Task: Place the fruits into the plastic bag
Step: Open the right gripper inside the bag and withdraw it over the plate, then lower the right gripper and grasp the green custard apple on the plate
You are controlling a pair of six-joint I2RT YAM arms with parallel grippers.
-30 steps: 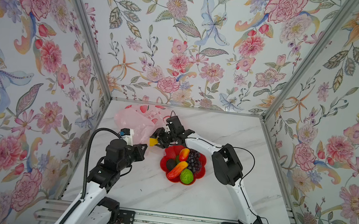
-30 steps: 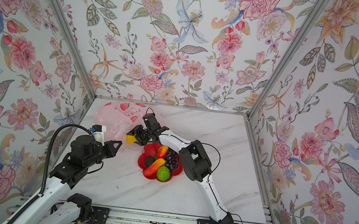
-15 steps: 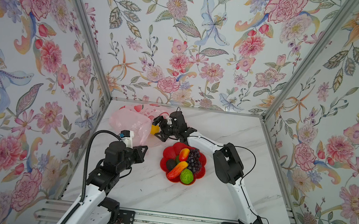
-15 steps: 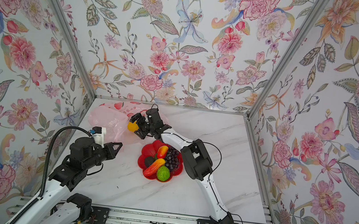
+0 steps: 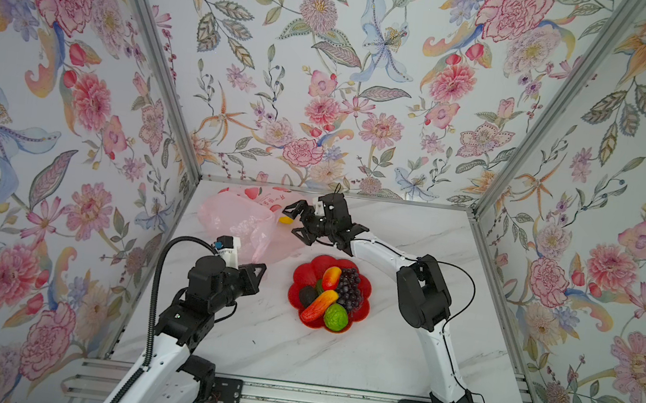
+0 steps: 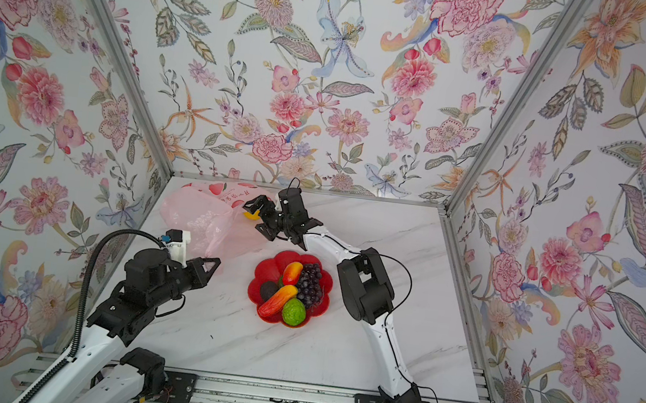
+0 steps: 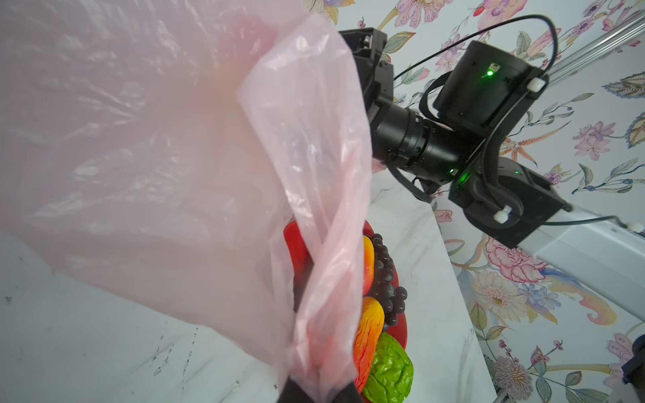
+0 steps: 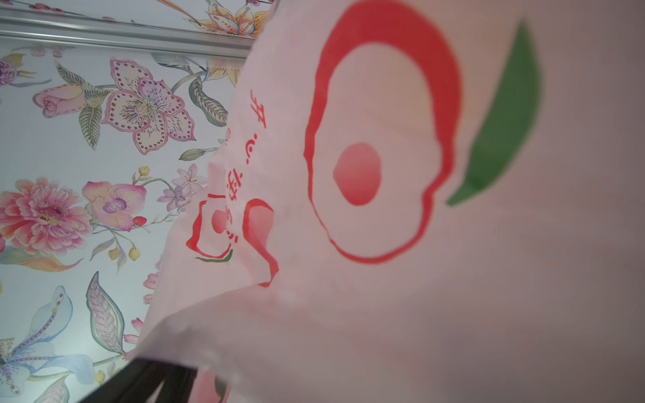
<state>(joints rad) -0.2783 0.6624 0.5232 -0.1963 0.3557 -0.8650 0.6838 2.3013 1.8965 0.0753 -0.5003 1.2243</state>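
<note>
2 grippers meet at the plastic bag on the white marble table. On the left in both top views, the left gripper is clenched on a gathered strip of the bag's pink film, and the bag stands puffed up just beyond it toward the back wall. At the bag's right edge sits 1 yellow fruit, between the spread fingers of the right gripper, whose jaws are released and wide; whether the fruit is already inside the film I cannot tell. Further right, near the bag, the red flower-shaped plate holds 2 mangoes, 1 grape bunch, 1 dark avocado and 1 green bumpy ball.
</note>
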